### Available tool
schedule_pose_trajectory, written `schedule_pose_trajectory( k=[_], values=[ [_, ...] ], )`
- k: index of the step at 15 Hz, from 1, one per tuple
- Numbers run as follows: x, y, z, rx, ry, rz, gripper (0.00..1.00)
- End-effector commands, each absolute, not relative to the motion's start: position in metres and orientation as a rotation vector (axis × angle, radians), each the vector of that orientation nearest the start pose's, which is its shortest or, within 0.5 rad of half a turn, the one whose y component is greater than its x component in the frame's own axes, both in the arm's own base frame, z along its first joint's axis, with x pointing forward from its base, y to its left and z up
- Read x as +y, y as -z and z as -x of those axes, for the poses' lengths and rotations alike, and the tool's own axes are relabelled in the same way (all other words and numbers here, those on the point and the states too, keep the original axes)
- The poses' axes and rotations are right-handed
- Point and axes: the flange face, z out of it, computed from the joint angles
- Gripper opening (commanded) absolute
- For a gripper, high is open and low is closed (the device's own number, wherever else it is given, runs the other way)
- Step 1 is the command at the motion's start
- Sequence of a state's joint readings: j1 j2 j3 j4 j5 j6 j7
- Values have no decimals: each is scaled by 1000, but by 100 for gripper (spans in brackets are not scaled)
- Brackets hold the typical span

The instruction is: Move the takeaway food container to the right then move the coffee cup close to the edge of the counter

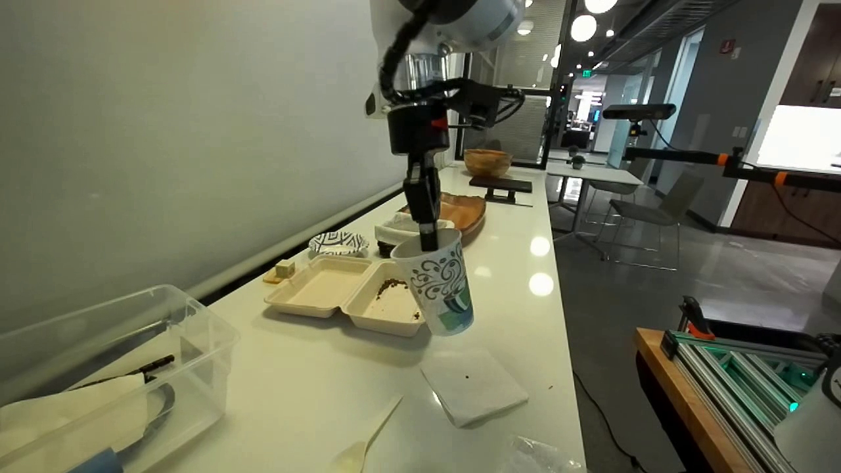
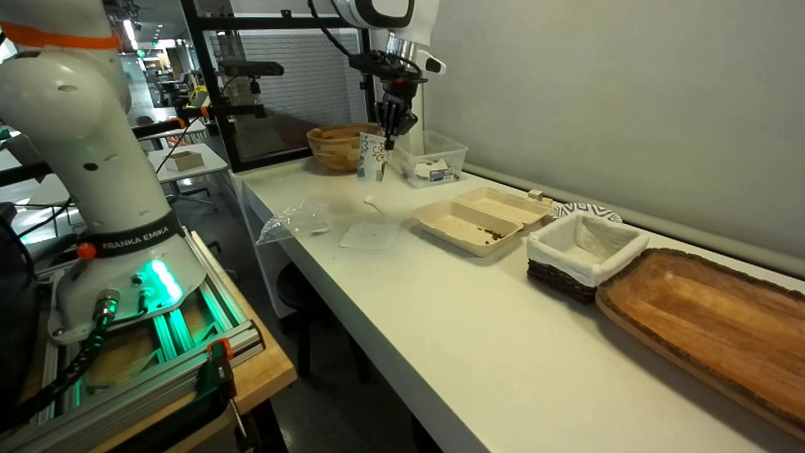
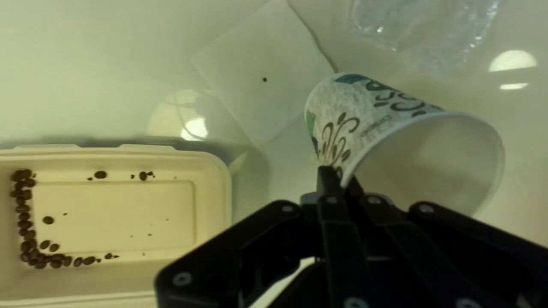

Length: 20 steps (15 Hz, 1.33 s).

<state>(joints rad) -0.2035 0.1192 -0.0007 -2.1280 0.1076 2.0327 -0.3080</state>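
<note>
I hold the coffee cup (image 1: 441, 289) in the air above the glossy counter (image 1: 512, 318): white paper, dark curls, blue-green patches. Mouth up, its long axis tilts, base toward the counter's edge. My gripper (image 3: 341, 179) is clamped on the rim. Nearby, the beige fibre takeaway food container (image 2: 468, 218) lies open, dark beans (image 3: 25, 223) inside.

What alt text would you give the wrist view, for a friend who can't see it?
A black pincer holds a patterned white paper cup by its rim above a glossy counter. At lower left, dark beans lie inside a beige food container; a white napkin and crumpled clear plastic lie toward the top.
</note>
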Motion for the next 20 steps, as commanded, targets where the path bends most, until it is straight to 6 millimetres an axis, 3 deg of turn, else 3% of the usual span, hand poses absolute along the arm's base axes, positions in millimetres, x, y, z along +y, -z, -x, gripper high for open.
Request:
schedule_pose_trajectory(
  k=[1,5,9,16,20],
  values=[
    [-101,-330,-500,-189,-139,3094,1],
    [-108,-314,-504,-126,132,3101,1],
    [-115,-293,-502,-85,279,3064,1],
    [-124,-261,-502,-165,306,2927,1],
    [-136,-249,-512,-210,330,2909,1]
  ],
)
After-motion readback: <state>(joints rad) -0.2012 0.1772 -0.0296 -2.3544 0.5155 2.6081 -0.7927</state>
